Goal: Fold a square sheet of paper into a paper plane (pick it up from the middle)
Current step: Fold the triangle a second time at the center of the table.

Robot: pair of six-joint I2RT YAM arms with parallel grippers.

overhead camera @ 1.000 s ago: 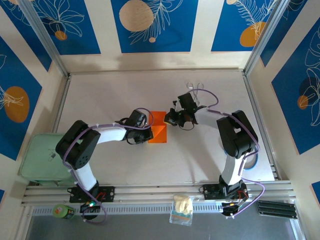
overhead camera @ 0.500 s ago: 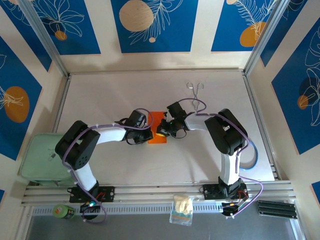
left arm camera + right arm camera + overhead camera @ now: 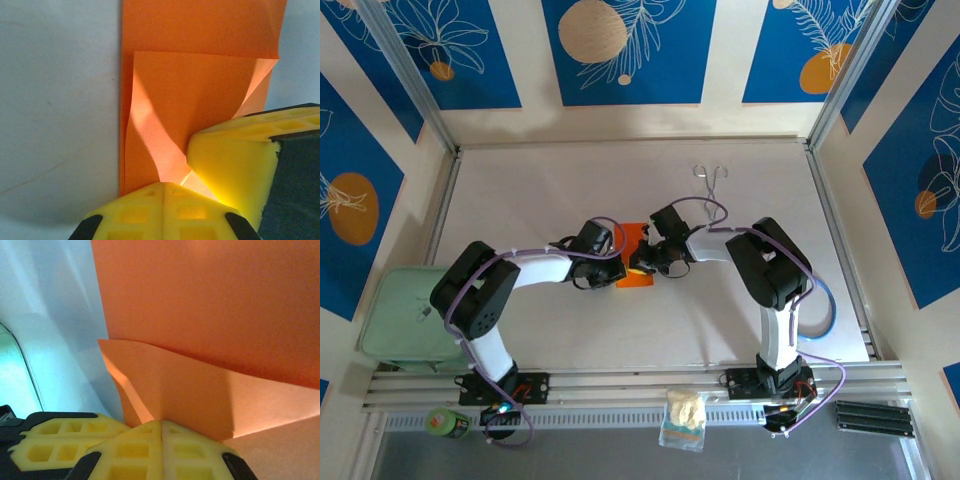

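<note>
Orange paper lies near the middle of the bench [image 3: 550, 190]: the square sheet of paper [image 3: 634, 236], partly folded, with both arms meeting over it. The left gripper [image 3: 620, 262] reaches onto the sheet from its left side and the right gripper [image 3: 642, 262] from its right. Their tips sit just beside each other on the sheet's near half.

Seen from the left wrist, the left gripper [image 3: 163, 184] has its yellow fingers pressed together, tips down at the sheet's near edge. Whether any paper is caught between them cannot be told. A folded flap [image 3: 200, 100] lies over the sheet. Its far edge is a straight line across, its left side bows up off the layer beneath, and a slanted crease runs at its right corner. One yellow finger [image 3: 235, 165] of the right gripper rests on the flap's near right part, close against the left gripper. The sheet's left edge runs straight, with bare bench beside it.

Seen from the right wrist, the right gripper [image 3: 161, 421] is likewise pressed together, its tips at the flap's raised edge.

From above, bare bench surrounds the sheet on every side. The metal tongs [image 3: 710, 178] lie well apart from it, beyond its far right corner toward the back wall.
</note>
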